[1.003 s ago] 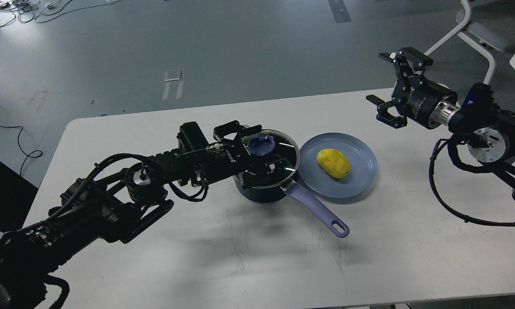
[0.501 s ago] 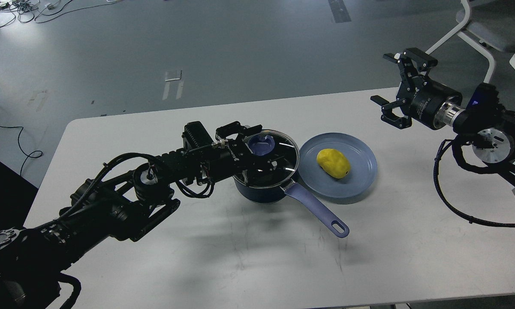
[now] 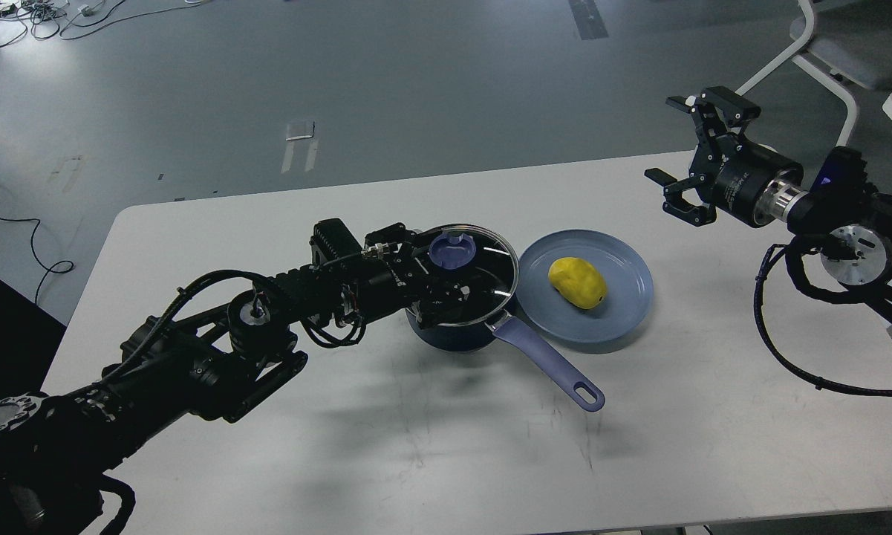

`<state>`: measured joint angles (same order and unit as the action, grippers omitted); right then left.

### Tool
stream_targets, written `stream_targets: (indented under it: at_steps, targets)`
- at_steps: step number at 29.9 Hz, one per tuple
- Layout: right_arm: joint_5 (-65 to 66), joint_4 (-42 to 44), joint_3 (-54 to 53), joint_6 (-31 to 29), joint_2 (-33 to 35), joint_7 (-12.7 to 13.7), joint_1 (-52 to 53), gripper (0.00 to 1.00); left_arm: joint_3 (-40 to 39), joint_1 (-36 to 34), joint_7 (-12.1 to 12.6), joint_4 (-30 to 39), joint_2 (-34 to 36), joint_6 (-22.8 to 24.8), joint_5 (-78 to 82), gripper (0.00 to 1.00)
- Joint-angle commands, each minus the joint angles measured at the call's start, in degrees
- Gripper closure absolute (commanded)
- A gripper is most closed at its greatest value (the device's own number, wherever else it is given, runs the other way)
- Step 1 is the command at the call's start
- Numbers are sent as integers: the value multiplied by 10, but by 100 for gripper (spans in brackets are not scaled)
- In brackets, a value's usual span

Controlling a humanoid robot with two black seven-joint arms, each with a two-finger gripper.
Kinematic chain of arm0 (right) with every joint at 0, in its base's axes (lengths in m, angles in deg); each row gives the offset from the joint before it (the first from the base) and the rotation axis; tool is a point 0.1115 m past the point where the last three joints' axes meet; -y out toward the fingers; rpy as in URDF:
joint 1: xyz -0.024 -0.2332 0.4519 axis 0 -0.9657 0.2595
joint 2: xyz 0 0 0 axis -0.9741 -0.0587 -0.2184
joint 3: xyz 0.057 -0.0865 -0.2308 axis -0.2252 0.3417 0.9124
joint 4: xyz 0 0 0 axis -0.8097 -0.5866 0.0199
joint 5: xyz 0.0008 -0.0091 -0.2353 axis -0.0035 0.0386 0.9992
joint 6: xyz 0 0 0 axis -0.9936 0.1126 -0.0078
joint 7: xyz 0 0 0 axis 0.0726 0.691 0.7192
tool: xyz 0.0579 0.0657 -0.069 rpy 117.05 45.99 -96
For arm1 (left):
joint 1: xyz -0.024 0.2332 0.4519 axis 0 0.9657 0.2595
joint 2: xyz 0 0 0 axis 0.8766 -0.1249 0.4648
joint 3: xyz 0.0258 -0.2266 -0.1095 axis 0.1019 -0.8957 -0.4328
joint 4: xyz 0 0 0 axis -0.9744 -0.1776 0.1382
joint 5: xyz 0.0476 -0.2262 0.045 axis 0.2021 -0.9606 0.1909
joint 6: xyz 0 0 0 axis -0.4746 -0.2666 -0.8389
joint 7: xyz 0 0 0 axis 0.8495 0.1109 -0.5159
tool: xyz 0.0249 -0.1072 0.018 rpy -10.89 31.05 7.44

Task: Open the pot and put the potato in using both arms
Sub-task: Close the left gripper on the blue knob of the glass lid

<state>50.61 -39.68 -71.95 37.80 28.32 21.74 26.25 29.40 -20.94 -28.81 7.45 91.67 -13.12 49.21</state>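
Pot (image 3: pixel 453 334) with its glass lid (image 3: pixel 483 286) on, mid-table, our left gripper (image 3: pixel 446 271) at the lid's blue knob (image 3: pixel 451 250).

Navy saucepan sits near the middle of the white table (image 3: pixel 416 461), its lavender handle (image 3: pixel 549 364) pointing toward us and to the right. Our left gripper lies over the lid with its fingers on either side of the knob; we cannot tell whether they clamp it. Just right of the pot, touching or nearly so, a flat blue plate (image 3: pixel 624 312) carries the yellow potato (image 3: pixel 578 282). Well apart, above the table's far right edge, our right gripper (image 3: pixel 687 160) hangs with fingers spread wide, holding nothing.
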Motion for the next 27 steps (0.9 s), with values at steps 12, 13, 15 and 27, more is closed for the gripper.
stream_targets:
  at_steps: [12, 13, 15, 27]
  targets:
    - [2, 0, 2, 0, 0, -1, -6, 0, 3, -7, 0, -1, 0, -4, -8, 27]
    - [2, 0, 2, 0, 0, -1, -7, 0, 3, -8, 0, -1, 1, -4, -8, 27]
    - [3, 0, 2, 0, 0, -1, -8, 0, 3, -8, 0, -1, 1, -3, -10, 27]
    - [4, 0, 4, 0, 8, -1, -11, 0, 3, -9, 0, 0, 2, -4, -27, 40]
